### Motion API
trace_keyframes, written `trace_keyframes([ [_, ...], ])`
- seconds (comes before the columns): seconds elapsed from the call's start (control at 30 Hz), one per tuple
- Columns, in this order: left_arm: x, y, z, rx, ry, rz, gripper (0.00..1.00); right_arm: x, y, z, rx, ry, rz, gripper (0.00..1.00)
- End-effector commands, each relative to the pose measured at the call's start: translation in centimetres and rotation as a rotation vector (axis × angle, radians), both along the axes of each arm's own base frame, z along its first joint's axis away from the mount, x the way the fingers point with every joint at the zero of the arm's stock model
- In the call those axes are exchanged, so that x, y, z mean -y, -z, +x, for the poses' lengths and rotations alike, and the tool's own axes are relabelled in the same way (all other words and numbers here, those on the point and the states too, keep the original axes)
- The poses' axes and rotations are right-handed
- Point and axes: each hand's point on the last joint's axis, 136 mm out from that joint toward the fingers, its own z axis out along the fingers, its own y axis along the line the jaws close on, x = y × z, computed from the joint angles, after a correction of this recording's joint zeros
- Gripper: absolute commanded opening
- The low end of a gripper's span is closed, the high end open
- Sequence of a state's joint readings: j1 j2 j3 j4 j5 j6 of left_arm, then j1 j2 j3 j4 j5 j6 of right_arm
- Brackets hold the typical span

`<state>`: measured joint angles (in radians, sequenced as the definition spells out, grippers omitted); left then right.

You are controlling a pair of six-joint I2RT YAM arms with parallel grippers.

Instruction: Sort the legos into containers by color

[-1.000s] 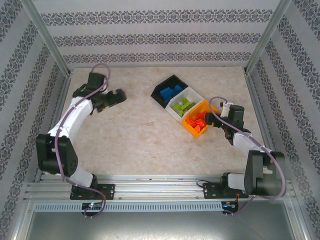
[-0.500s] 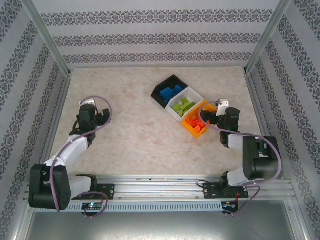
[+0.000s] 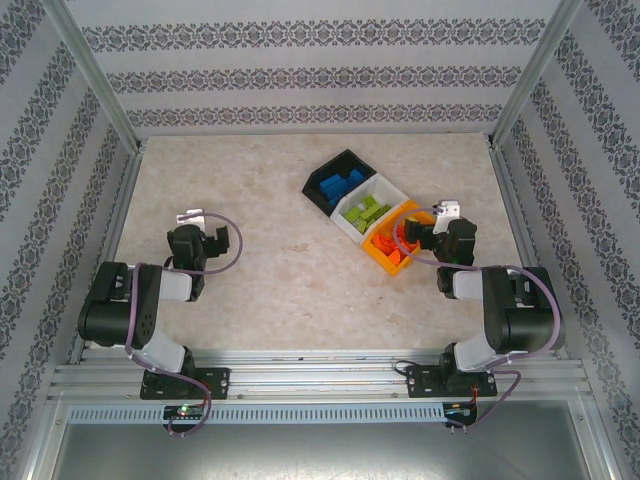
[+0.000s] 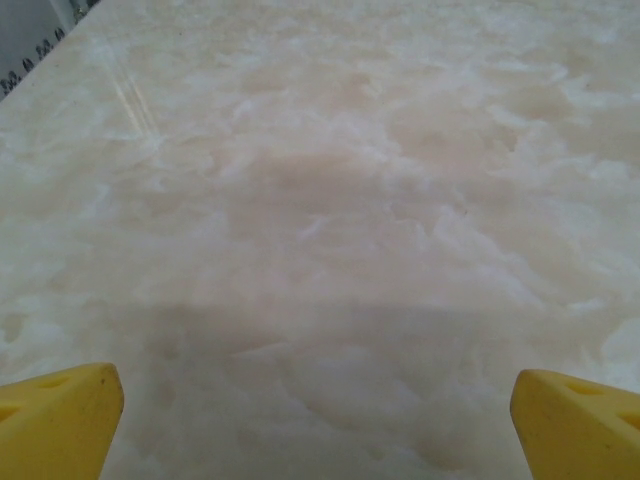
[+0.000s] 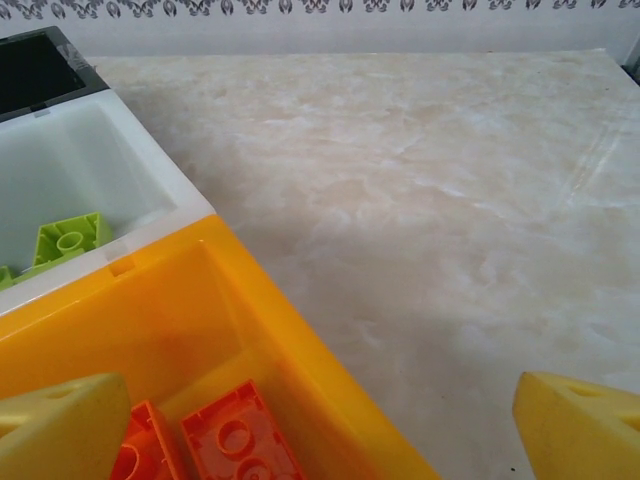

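From overhead, the three bins sit in a slanted row toward the far right of the worktop [image 3: 290, 280]. The black bin [image 3: 333, 166] holds the blue bricks [image 3: 340, 185], the white bin [image 3: 385, 190] the green bricks [image 3: 365, 210], and the orange-yellow bin [image 3: 383, 259] the orange bricks [image 3: 393, 245]. The left fingers [image 3: 210, 243] are held out over the left part of the worktop, well apart from the bins. The right fingers [image 3: 418, 236] reach the near right edge of the orange-yellow bin.

Through the left wrist camera, the left fingers [image 4: 55, 420] stand wide apart, one yellow tip in each lower corner, with bare worktop [image 4: 320, 200] between them.

Through the right wrist camera, the right fingers [image 5: 580, 425] are spread wide too and grip nothing. One tip hangs over the orange-yellow bin [image 5: 250, 300], just beside an orange brick [image 5: 240, 440] lying inside; the other is over bare worktop [image 5: 450, 180]. A green brick [image 5: 70, 240] lies in the white bin [image 5: 120, 150] beyond, and a corner of the black bin [image 5: 35, 70] shows farther back.
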<state>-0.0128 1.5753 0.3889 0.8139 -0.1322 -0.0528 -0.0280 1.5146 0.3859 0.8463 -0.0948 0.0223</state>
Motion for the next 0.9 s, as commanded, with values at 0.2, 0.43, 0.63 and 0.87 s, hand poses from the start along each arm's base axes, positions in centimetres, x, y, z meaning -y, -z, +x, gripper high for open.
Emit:
trace_keyframes([
  [0.2, 0.05, -2.48, 0.84, 0.127, 0.014, 0.017, 1.0, -0.13, -1.17, 0.45, 0.044, 0.006, -0.003, 0.98],
  [0.43, 0.06, -2.4, 0.87, 0.123, 0.015, 0.018, 1.0, -0.15, -1.16, 0.45, 0.044, 0.006, -0.003, 0.98],
  [0.63, 0.03, -2.45, 0.87, 0.124, 0.014, 0.018, 1.0, -0.13, -1.21, 0.48, 0.044, 0.006, -0.003, 0.98],
  [0.87, 0.05, -2.46, 0.88, 0.125, 0.014, 0.018, 1.0, -0.33, -1.06, 0.55, 0.038, 0.009, -0.017, 0.98],
])
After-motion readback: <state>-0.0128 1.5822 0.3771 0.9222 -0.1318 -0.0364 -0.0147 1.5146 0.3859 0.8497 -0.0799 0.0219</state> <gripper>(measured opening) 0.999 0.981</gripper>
